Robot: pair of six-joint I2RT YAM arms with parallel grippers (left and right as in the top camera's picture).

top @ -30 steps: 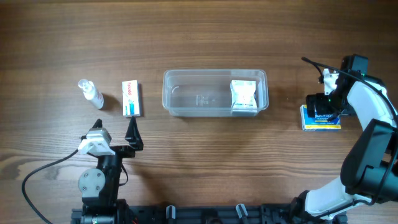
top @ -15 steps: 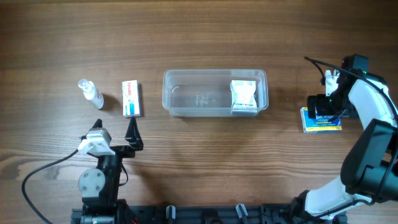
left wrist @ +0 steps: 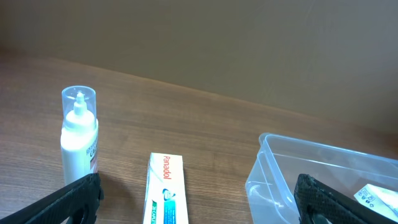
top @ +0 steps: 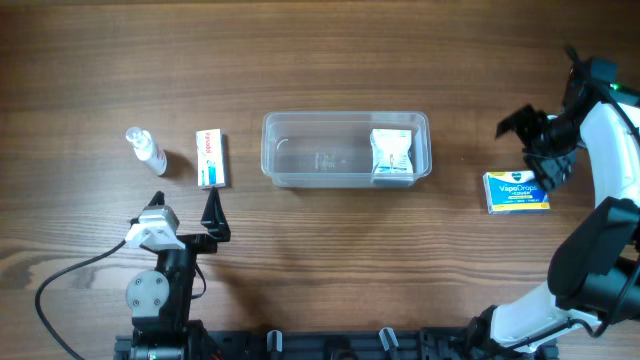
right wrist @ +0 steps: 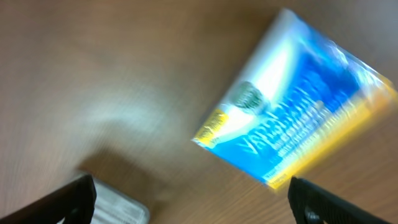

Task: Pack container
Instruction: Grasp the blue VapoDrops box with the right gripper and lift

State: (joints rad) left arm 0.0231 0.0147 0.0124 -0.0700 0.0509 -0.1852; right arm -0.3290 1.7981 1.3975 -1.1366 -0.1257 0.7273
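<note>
The clear container (top: 300,150) stands mid-table with a white packet (top: 391,154) in its right end; its corner shows in the left wrist view (left wrist: 273,171). A blue and yellow lozenge box (top: 516,191) lies flat at the right, blurred in the right wrist view (right wrist: 298,118). My right gripper (top: 537,146) is open and empty, just above and beyond the box. A white Panadol box (top: 210,158) and a small spray bottle (top: 145,149) stand at the left; both show in the left wrist view, box (left wrist: 166,190), bottle (left wrist: 79,134). My left gripper (top: 213,212) is open, near the Panadol box's front end.
Bare wooden tabletop (top: 330,60) lies around the objects. The left arm's base (top: 155,290) sits at the front left with a cable. The right arm (top: 610,170) runs along the right edge.
My right gripper has lifted off the blue and yellow box and moved back and right, leaving the box flat on the table. The left arm has not moved.
</note>
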